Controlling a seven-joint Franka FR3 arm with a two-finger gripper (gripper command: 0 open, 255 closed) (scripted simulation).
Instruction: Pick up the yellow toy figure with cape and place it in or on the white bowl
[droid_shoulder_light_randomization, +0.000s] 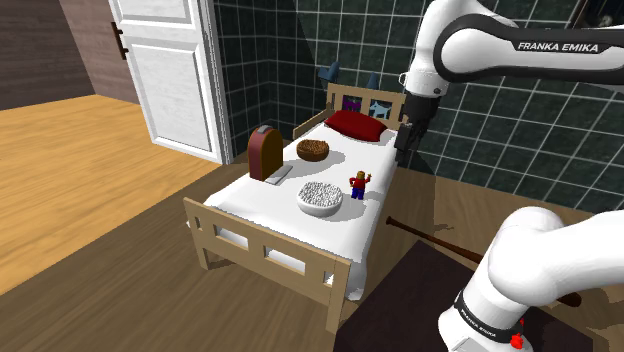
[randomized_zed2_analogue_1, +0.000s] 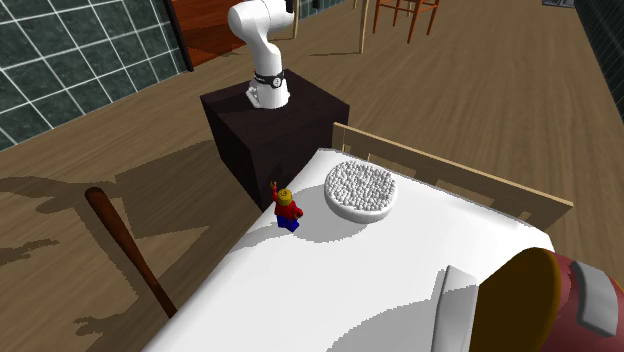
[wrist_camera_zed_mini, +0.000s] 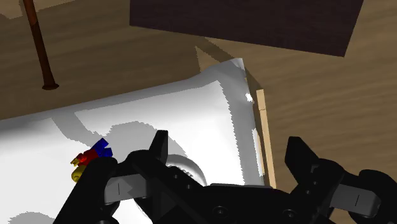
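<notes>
My black two-finger pincer (droid_shoulder_light_randomization: 404, 150) hangs in the air with its jaws wide apart and nothing between them. In the shoulder view it hovers by the head end of the light wooden bed with the white sheet (droid_shoulder_light_randomization: 262, 246), just to that view's right of the red pillow (droid_shoulder_light_randomization: 355, 124).

The small toy figure with a yellow head, red body and blue legs (droid_shoulder_light_randomization: 357, 186) stands upright on the sheet with one arm raised, near the bed's edge. It is just beside the white bowl with a knobbly white filling (droid_shoulder_light_randomization: 320, 197), on the shoulder view's right of it. In the second exterior view a narrow strip of sheet shows between the two. Through my wrist view the figure lies off to the side of one of my fingers (wrist_camera_zed_mini: 159, 149), not between them.

Further along the bed sit a round brown bowl (droid_shoulder_light_randomization: 313, 150) and an arched brown box (droid_shoulder_light_randomization: 265, 153). A dark brown bat (randomized_zed2_analogue_1: 125, 245) lies on the wooden floor beside the bed, near my dark box stand (randomized_zed2_analogue_1: 285, 130).
</notes>
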